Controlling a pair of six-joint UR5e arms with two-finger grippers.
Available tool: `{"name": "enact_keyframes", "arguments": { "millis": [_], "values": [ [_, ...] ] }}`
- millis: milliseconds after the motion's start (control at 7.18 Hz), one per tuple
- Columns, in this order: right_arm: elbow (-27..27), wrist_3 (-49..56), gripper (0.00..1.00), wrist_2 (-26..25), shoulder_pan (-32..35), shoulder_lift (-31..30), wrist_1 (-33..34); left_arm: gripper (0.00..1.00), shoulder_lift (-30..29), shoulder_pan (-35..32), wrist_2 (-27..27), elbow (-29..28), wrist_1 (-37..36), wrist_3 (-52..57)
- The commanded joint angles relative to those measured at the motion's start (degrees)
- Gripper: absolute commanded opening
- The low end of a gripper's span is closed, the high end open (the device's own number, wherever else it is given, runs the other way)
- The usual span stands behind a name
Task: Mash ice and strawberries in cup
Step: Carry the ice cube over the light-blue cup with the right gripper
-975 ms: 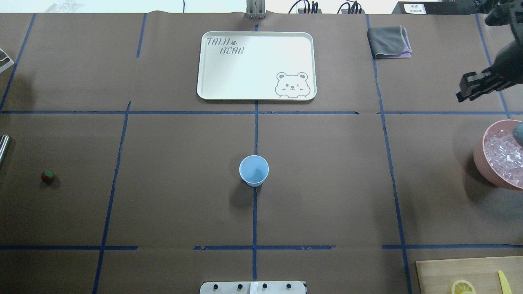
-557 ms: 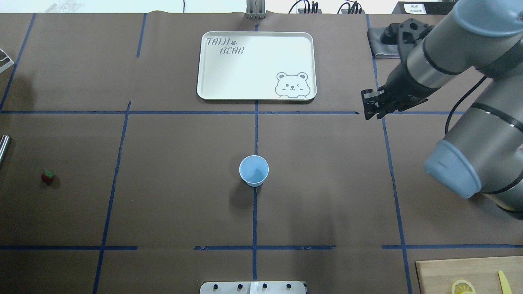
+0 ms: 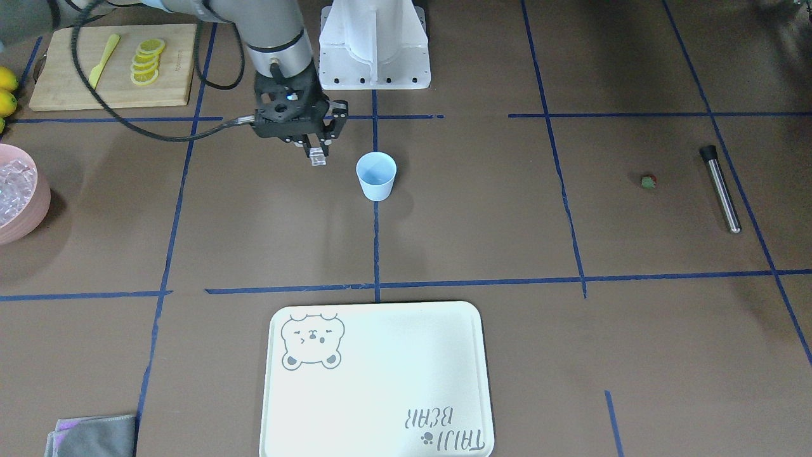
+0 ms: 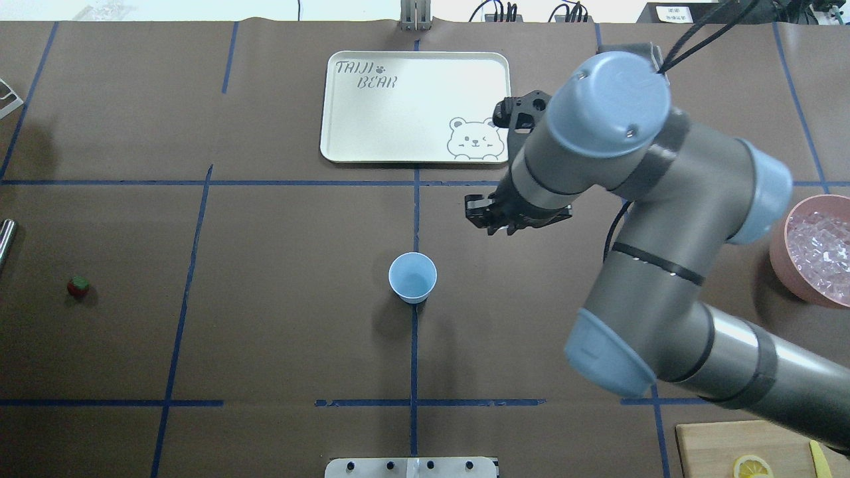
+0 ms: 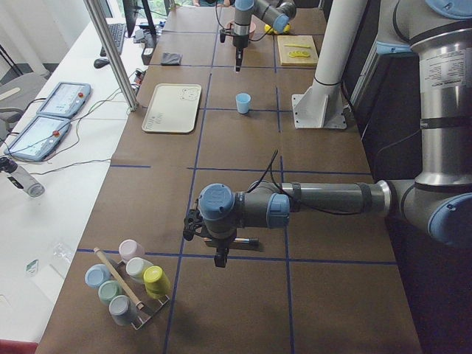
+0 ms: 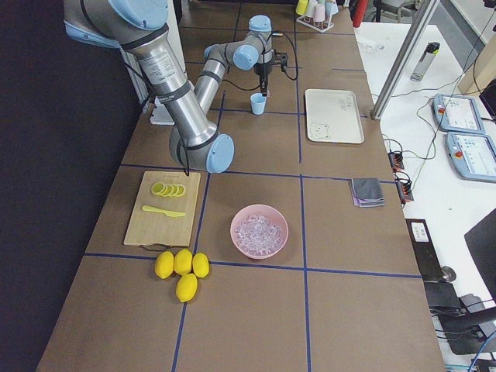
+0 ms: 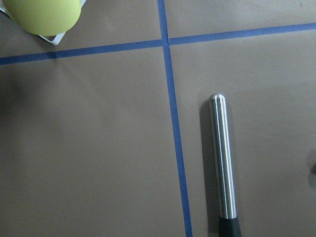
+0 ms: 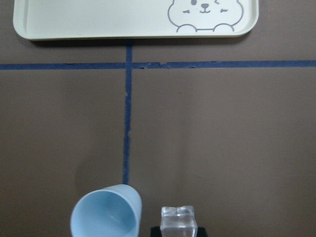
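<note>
Right wrist-mounted view shows it best: the right gripper is clamped on one clear, glassy ice cube, held just beside the small pale-blue tapered plastic cup, which stands upright. A heap of whitish cubes fills the smooth pink bowl. The tiny red strawberry lies well apart from the cup, nearer a polished steel rod. I cannot tell how the left gripper stands.

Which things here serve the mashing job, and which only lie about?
Needed: clear ice cube in right end effector, pale-blue plastic cup, red strawberry, pink bowl of ice, steel muddler rod.
Lying about: cream bear tray, grey folded cloth, wooden board, lemon slices.
</note>
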State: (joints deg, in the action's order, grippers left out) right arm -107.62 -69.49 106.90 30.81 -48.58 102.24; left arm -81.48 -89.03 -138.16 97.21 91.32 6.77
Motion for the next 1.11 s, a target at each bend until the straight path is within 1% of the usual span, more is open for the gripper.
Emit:
{"name": "enact_keyframes", "arguments": {
  "millis": [0, 139, 418, 557, 697, 836, 975],
  "values": [
    [8.45, -3.54, 0.03, -3.79, -4.34, 6.46, -0.2, 1.0, 0.0, 0.0, 0.0, 0.0, 0.0, -0.09],
    [10.48, -3.72, 0.04, -5.11, -5.48, 6.83, -0.46, 1.0, 0.0, 0.0, 0.0, 0.0, 0.0, 0.0],
    [11.38, -3.72, 0.05, -5.83, -6.98, 6.57, -0.47, 1.0, 0.0, 0.0, 0.0, 0.0, 0.0, -0.09],
    [11.56, -3.81, 0.13, -5.83, -7.42, 6.57, -0.47, 1.0, 0.09, 0.09, 0.0, 0.0, 0.0, 0.0],
    [11.64, -3.81, 0.54, -5.91, -7.69, 6.39, -0.47, 1.0, 0.09, 0.09, 0.0, 0.0, 0.0, 0.0],
    [11.82, -3.9, 0.99, -6.44, -7.87, 6.39, -0.47, 1.0, 0.09, 0.09, -0.09, 0.0, 0.0, 0.0],
    [12.17, -3.81, 0.99, -6.44, -7.87, 6.31, -0.55, 1.0, 0.09, 0.09, -0.09, 0.0, 0.09, 0.0]
  ]
}}
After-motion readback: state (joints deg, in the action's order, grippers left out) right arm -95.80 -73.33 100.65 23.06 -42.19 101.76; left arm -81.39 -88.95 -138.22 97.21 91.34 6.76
